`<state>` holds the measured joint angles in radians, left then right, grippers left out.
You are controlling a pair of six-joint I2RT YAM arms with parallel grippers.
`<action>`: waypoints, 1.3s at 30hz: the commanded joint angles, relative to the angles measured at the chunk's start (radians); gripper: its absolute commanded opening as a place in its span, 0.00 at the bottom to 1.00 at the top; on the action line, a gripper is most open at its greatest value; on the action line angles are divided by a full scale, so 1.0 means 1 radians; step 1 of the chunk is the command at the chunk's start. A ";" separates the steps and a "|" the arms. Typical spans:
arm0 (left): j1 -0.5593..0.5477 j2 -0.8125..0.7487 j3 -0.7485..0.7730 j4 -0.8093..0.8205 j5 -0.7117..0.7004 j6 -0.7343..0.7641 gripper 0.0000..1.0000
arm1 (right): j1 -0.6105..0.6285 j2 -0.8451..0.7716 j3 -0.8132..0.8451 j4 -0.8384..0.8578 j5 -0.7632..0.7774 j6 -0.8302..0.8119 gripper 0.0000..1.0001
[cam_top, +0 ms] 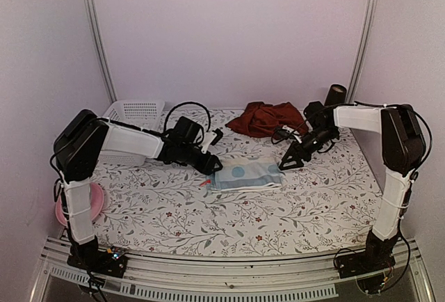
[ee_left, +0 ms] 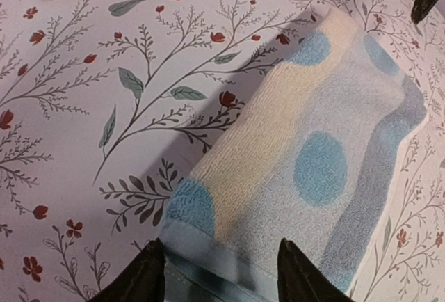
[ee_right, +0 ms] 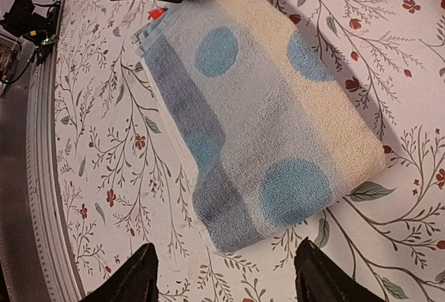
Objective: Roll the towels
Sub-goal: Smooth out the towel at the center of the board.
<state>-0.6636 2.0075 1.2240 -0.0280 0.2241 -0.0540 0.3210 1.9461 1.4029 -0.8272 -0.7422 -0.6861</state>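
L gripper (ee_left: 221, 282) & R gripper (ee_right: 226, 281): fingers spread, holding nothing. Pinch soft pastel blue-dot cloth towel (ee_left: 306, 156) hem, frame bottom; roll tight.

The pastel towel (ee_left: 299, 170) is rendered as matt, nubbly terry cloth, the maroon towel (cam_top: 268, 118) as soft cloth, the table cover (cam_top: 208, 218) as smooth printed fabric, the basket (cam_top: 135, 111) as white plastic.

No word, brand or number can be read anywhere. The pastel towel (ee_right: 264, 107) carries a red tag (ee_right: 158, 14), too small to read.
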 commanded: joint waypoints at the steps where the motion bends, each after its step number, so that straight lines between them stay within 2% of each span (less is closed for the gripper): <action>1: 0.018 0.016 0.039 -0.003 0.001 -0.002 0.55 | -0.002 -0.003 -0.013 0.009 -0.017 -0.015 0.67; 9: 0.020 -0.004 0.017 0.017 -0.088 0.008 0.55 | -0.001 0.010 -0.015 0.008 -0.022 -0.017 0.68; 14: 0.022 0.031 0.027 0.007 -0.064 0.010 0.53 | -0.002 0.010 -0.016 0.007 -0.024 -0.019 0.68; 21: 0.038 0.042 0.016 0.029 -0.003 -0.017 0.26 | 0.000 0.024 -0.022 0.018 -0.028 -0.024 0.68; 24: 0.046 0.035 0.006 0.034 0.011 -0.032 0.06 | 0.013 0.035 -0.022 0.023 -0.022 -0.020 0.68; 26: 0.051 0.022 -0.007 0.044 0.021 -0.045 0.00 | 0.026 0.039 -0.023 0.024 -0.013 -0.022 0.69; 34: 0.052 -0.028 -0.027 0.010 0.034 -0.101 0.04 | 0.079 0.056 -0.027 0.031 0.016 -0.032 0.70; 39: 0.053 -0.072 -0.053 0.001 -0.012 -0.114 0.06 | 0.084 0.067 -0.033 0.059 0.039 -0.009 0.71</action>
<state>-0.6250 1.9961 1.1915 -0.0128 0.2359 -0.1463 0.4023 1.9911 1.3857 -0.8017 -0.7261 -0.7002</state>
